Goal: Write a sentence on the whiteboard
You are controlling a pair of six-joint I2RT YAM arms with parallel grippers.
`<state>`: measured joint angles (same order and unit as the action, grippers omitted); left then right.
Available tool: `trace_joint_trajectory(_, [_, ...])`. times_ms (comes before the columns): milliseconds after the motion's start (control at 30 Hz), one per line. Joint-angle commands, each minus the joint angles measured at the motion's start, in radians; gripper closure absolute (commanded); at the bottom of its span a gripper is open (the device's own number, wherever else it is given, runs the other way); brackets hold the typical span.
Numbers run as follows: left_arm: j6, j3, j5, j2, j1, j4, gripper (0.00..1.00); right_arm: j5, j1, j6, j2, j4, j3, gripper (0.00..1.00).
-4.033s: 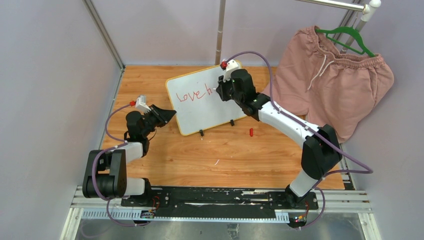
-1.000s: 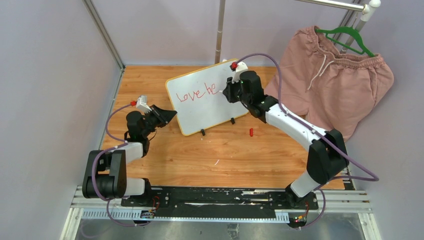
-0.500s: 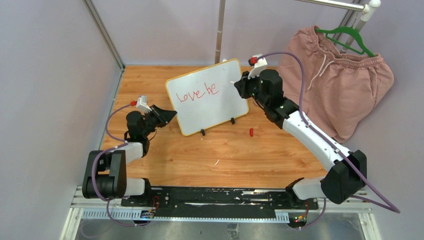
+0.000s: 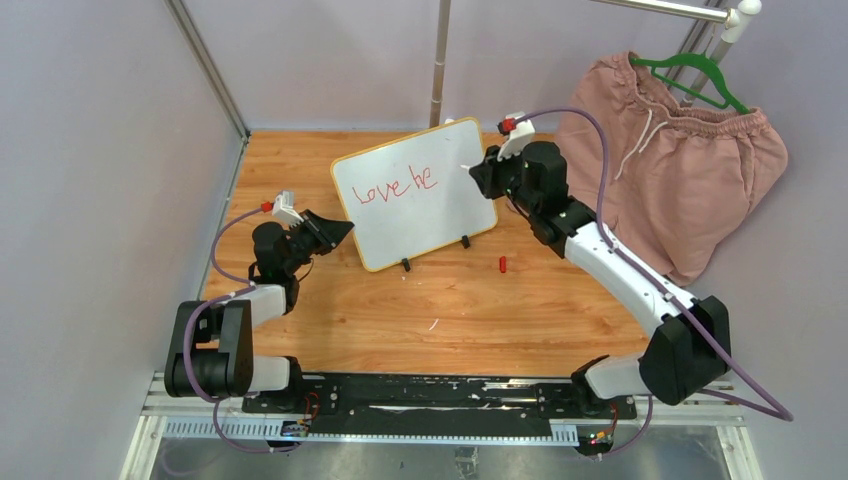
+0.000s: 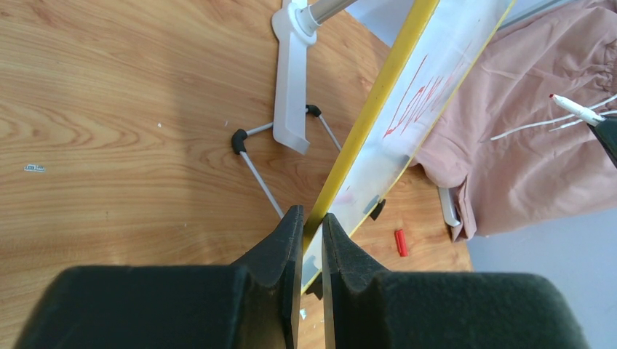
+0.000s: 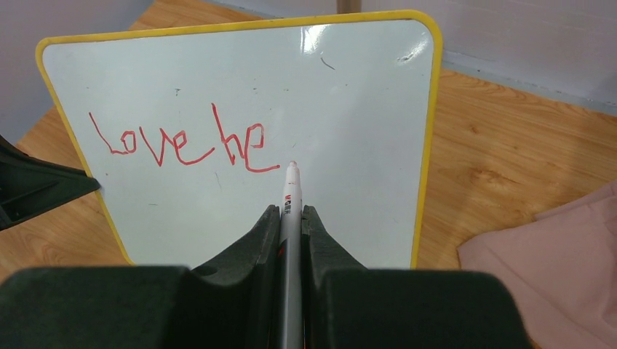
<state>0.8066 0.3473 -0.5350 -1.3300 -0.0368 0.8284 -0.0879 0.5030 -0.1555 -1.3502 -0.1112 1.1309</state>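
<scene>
The whiteboard (image 4: 440, 215) with its yellow frame stands tilted on the wooden table, and it also shows in the right wrist view (image 6: 349, 218). On it is red writing (image 4: 395, 186) reading "Love he" (image 6: 182, 142). My left gripper (image 4: 340, 229) is shut on the board's lower left yellow edge (image 5: 342, 174). My right gripper (image 4: 478, 170) is shut on a white marker (image 6: 290, 203). The marker's red tip points at the board just right of the writing, held off the surface.
A red marker cap (image 4: 502, 264) lies on the table right of the board's feet. Pink shorts (image 4: 670, 170) hang on a green hanger at the right. A metal pole (image 4: 440, 60) stands behind the board. Grey walls enclose the left and back.
Over four seconds "he" was finished after "Love". In the last second my right gripper pulled back right, off the board face, with the marker. The left arm has not moved.
</scene>
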Motion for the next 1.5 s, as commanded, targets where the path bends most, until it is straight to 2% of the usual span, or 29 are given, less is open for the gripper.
trace_joint_trajectory(0, [-0.014, -0.008, 0.026, 0.008, -0.005, -0.021, 1.00, -0.057, -0.031, 0.025, -0.019, 0.006, 0.044, 1.00])
trace_joint_trajectory(433, [-0.014, -0.008, 0.030, 0.017, -0.005, -0.031, 1.00, -0.133, -0.037, 0.047, -0.087, 0.034, 0.107, 1.00])
trace_joint_trajectory(533, [-0.012, -0.008, 0.030, 0.018, -0.005, -0.030, 1.00, -0.139, -0.034, 0.047, -0.096, -0.009, 0.087, 1.00])
trace_joint_trajectory(667, [-0.012, -0.009, 0.030, 0.020, -0.005, -0.031, 1.00, -0.050, 0.008, 0.090, -0.112, -0.067, 0.063, 1.00])
trace_joint_trajectory(733, [-0.012, -0.011, 0.029, 0.024, -0.005, -0.031, 1.00, -0.052, 0.011, 0.104, -0.120, -0.109, 0.045, 1.00])
trace_joint_trajectory(867, [-0.016, -0.011, 0.030, 0.031, -0.005, -0.038, 1.00, -0.105, -0.017, 0.094, -0.169, 0.028, 0.134, 1.00])
trace_joint_trajectory(1467, [-0.021, -0.007, 0.030, 0.030, -0.005, -0.046, 1.00, -0.097, 0.003, 0.079, -0.236, -0.022, 0.135, 1.00])
